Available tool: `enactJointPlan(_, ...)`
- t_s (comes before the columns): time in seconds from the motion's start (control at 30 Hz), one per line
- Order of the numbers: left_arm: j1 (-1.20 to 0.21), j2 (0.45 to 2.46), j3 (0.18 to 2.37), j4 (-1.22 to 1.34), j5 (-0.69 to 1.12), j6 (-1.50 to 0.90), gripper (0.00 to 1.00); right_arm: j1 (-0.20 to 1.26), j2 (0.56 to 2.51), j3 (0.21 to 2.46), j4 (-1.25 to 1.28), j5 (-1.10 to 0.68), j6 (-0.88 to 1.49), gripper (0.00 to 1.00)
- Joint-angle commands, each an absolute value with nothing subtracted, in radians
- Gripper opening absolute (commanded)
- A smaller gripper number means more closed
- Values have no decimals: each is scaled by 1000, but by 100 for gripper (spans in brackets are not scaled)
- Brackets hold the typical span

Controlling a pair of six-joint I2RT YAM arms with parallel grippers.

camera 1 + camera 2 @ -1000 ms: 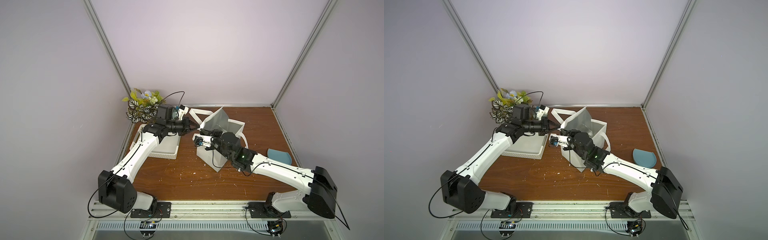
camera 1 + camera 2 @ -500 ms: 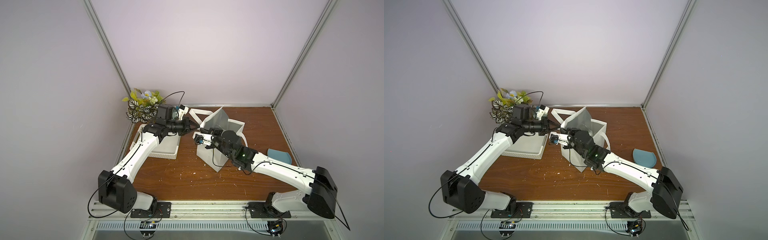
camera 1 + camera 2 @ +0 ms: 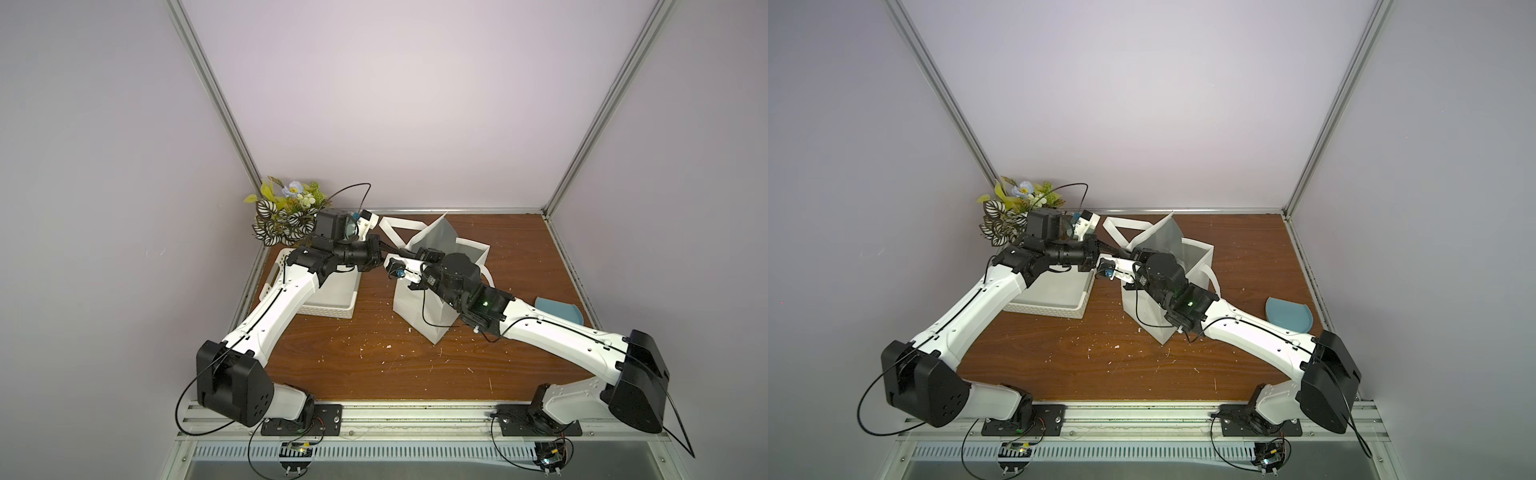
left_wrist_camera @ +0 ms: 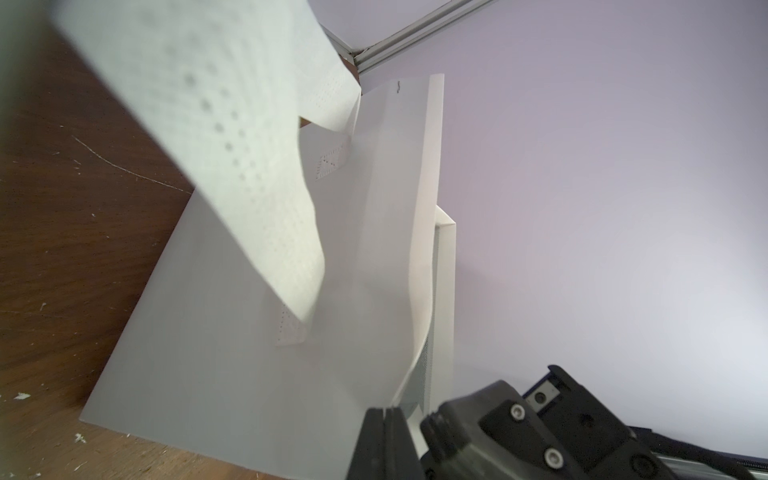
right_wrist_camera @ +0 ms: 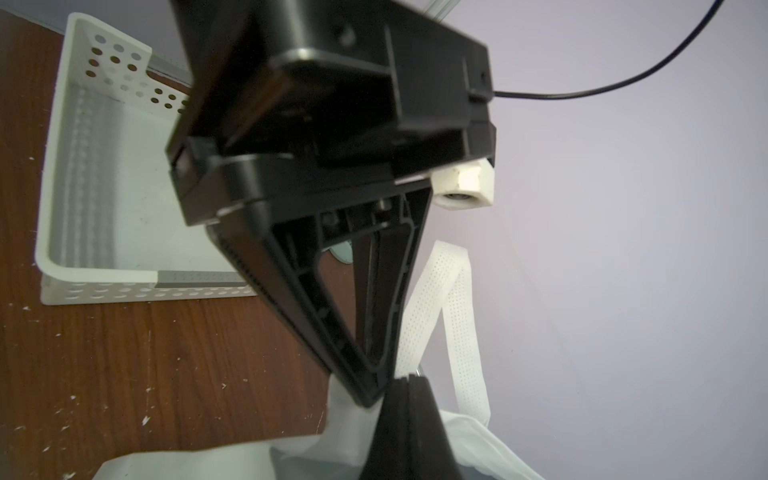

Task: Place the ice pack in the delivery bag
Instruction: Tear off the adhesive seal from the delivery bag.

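Observation:
The delivery bag [image 3: 415,307] [image 3: 1144,311] stands open mid-table, its flap [image 3: 436,237] raised and silver lining showing. My left gripper [image 3: 395,249] [image 4: 388,411] reaches from the left and is shut on the flap's thin edge at the bag's near corner. Right beside it, almost tip to tip, my right gripper [image 3: 409,252] [image 5: 409,380] is shut on the bag's white fabric where a handle strap [image 5: 432,307] comes down. The ice pack is out of view in every frame.
A white perforated basket [image 3: 332,309] [image 5: 54,208] sits left of the bag under my left arm, its floor bare. A potted plant [image 3: 286,212] fills the back left corner. A blue dish [image 3: 559,313] lies at the right edge.
My right gripper's jaws have closed at the bag's rim next to the left gripper. The left gripper and the bag have stayed where they were.

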State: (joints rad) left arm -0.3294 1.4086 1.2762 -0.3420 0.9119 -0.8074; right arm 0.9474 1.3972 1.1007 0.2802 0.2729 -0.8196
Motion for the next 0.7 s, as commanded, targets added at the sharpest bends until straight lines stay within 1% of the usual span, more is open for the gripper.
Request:
enactJointPlan(0.0,-341,1391,1298,-357,917,-782,0,941,1381,1127,315,297,-792,0)
enactJointPlan(0.1,-340,1391,1302,-364,915,-775,0,935,1349,1109,290,260,-789,0)
enactJointPlan(0.13,-341,1392,1301,-365,913,-773,0,933,1334,1100,283,244,-783,2)
enactJointPlan(0.17,-341,1393,1302,-367,913,-772,0,931,1316,1090,276,231,-774,6)
enactJointPlan(0.3,-341,1399,1307,-367,913,-770,0,927,1273,1088,192,180,-758,17)
enactJointPlan(0.47,-347,1404,1321,-367,916,-770,0,927,1276,1120,80,141,-768,19)
enactJointPlan(0.67,-350,1404,1317,-367,914,-772,0,935,1307,1144,42,135,-793,22)
